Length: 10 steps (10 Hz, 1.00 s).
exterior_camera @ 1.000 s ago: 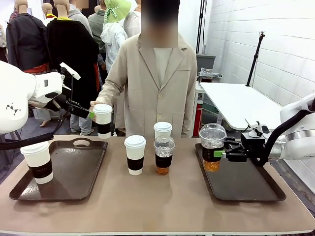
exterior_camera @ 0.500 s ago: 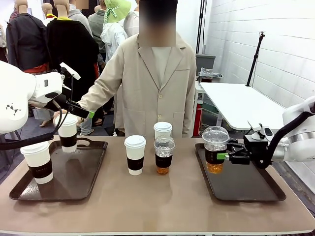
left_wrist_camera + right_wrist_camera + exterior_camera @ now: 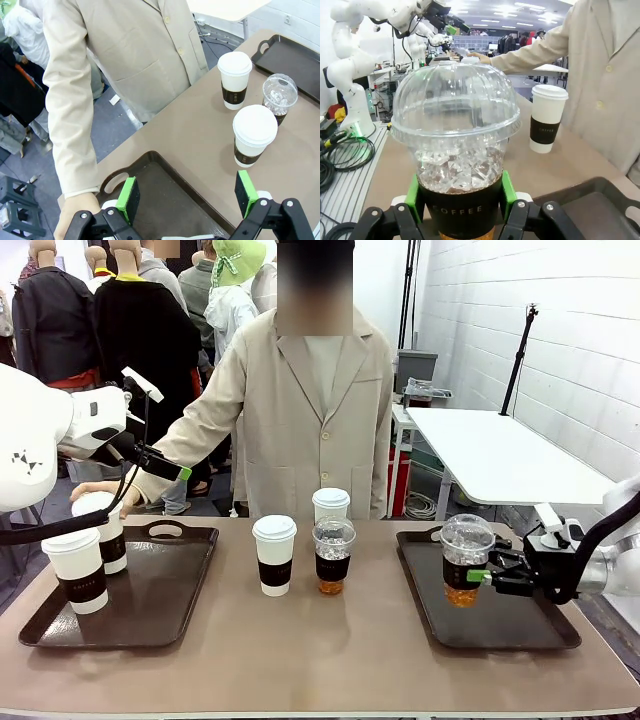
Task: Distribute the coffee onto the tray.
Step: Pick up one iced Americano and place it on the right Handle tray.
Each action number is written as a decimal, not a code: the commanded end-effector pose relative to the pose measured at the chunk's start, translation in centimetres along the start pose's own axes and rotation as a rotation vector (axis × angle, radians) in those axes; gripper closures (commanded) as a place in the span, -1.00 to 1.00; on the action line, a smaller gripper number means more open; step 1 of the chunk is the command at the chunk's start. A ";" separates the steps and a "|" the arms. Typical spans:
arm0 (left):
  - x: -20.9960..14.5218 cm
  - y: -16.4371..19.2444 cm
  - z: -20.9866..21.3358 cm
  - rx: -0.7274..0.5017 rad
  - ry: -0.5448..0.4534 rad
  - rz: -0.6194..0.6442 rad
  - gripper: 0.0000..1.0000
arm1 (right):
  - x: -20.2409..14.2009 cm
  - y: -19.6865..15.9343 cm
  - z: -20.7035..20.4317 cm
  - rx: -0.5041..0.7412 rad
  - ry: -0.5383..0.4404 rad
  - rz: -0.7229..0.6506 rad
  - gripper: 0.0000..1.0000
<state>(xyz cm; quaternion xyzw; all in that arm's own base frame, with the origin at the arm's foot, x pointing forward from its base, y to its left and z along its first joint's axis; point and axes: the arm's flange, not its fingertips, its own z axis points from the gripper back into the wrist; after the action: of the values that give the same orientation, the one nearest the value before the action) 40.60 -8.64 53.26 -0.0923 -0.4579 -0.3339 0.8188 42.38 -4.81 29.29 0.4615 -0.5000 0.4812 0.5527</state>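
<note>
We see a person in a beige coat (image 3: 310, 410) standing at twelve o'clock behind the tan table (image 3: 330, 650). At two o'clock, a white table (image 3: 490, 455) sits beside a white brick wall (image 3: 570, 330).

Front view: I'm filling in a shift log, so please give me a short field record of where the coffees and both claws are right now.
left tray: front paper cup and rear paper cup, with the person's hand at the rear one's top
table, centre: near paper cup, far paper cup, middle dome-lidded cup
left claw: open, empty, above the left tray
right claw: shut on held dome-lidded cup, over right tray
</note>
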 end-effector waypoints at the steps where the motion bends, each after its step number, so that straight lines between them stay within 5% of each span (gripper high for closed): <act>1: 0.0 0.0 0.1 0.003 0.010 0.000 -1.00 | -0.8 -0.7 0.2 0.022 -0.041 0.009 -0.39; 10: 0.0 0.0 0.1 0.003 0.010 0.000 -1.00 | -5.0 -1.3 1.2 0.049 -0.086 -0.067 -0.39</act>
<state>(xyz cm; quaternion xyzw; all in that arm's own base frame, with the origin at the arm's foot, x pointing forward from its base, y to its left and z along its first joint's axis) 40.60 -8.64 53.25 -0.0922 -0.4579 -0.3339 0.8188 43.19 -6.00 24.17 0.4995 -0.4911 0.4501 0.5539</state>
